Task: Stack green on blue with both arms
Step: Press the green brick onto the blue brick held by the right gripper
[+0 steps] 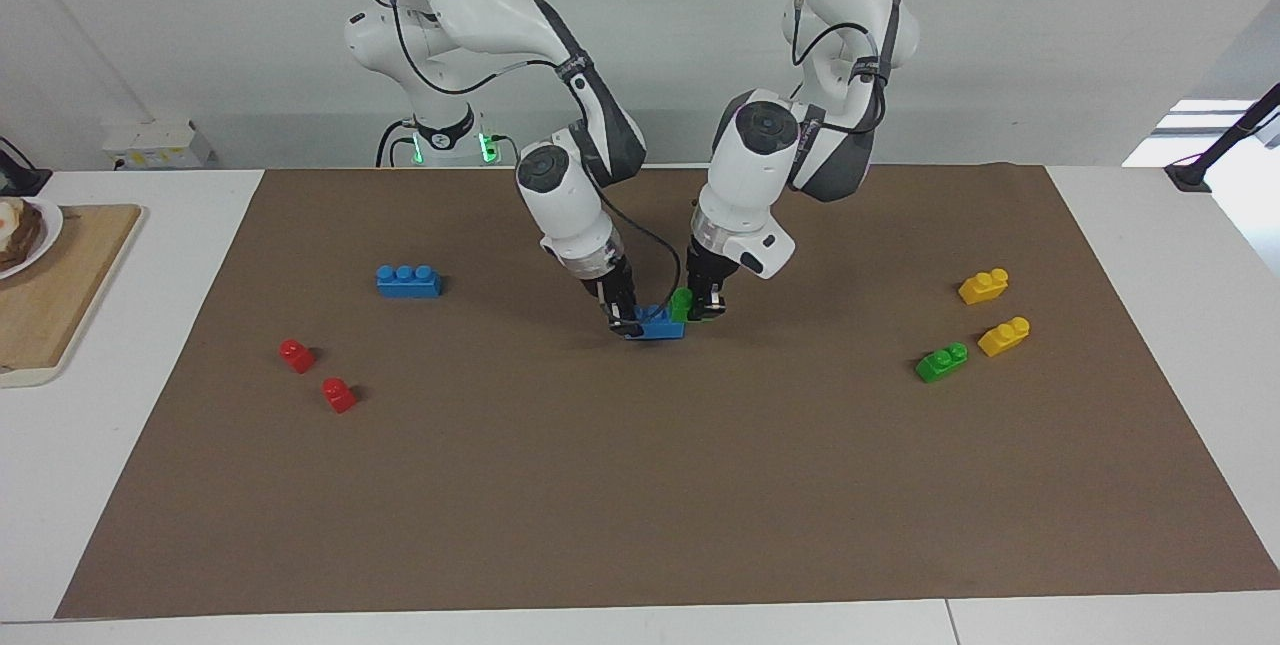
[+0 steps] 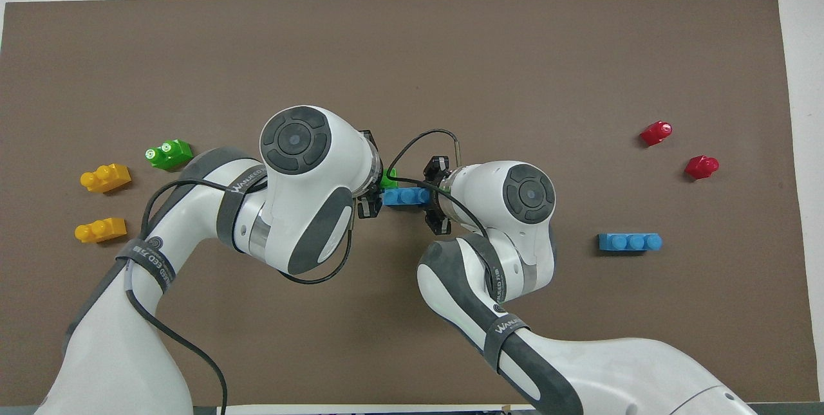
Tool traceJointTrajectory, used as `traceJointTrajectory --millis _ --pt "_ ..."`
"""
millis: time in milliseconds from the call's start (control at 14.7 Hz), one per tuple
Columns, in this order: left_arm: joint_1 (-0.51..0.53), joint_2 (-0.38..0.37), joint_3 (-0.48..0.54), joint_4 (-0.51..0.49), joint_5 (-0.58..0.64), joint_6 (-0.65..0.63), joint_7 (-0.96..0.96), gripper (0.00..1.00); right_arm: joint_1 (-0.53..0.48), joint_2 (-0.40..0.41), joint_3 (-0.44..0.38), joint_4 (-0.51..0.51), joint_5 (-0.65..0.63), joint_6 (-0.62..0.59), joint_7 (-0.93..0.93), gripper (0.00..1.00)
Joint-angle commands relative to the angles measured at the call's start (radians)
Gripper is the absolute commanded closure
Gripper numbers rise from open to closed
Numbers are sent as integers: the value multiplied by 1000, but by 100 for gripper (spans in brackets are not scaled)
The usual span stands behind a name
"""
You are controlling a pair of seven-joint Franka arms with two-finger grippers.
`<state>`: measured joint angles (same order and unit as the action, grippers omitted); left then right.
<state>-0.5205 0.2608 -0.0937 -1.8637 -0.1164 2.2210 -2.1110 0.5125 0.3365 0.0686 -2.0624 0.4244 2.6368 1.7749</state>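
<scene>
Facing view, green (image 1: 681, 304) in left gripper (image 1: 706, 310), seemingly touching blue (image 1: 660, 326)

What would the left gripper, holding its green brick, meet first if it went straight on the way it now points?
Most likely the blue brick in the right gripper: the left gripper carries the green brick right at its end, though actual contact is unclear.

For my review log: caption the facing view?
Left gripper brings green brick to blue brick held by right gripper.
</scene>
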Motion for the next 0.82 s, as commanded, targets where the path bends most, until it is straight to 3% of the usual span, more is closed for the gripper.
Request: traceJointTrajectory --millis 0,749 --pt "-32 9 12 6 24 25 -43 100 1 -1 3 -27 31 31 -48 100" --pt "-73 28 14 -29 53 46 -29 100 0 -2 2 -36 62 31 -86 100"
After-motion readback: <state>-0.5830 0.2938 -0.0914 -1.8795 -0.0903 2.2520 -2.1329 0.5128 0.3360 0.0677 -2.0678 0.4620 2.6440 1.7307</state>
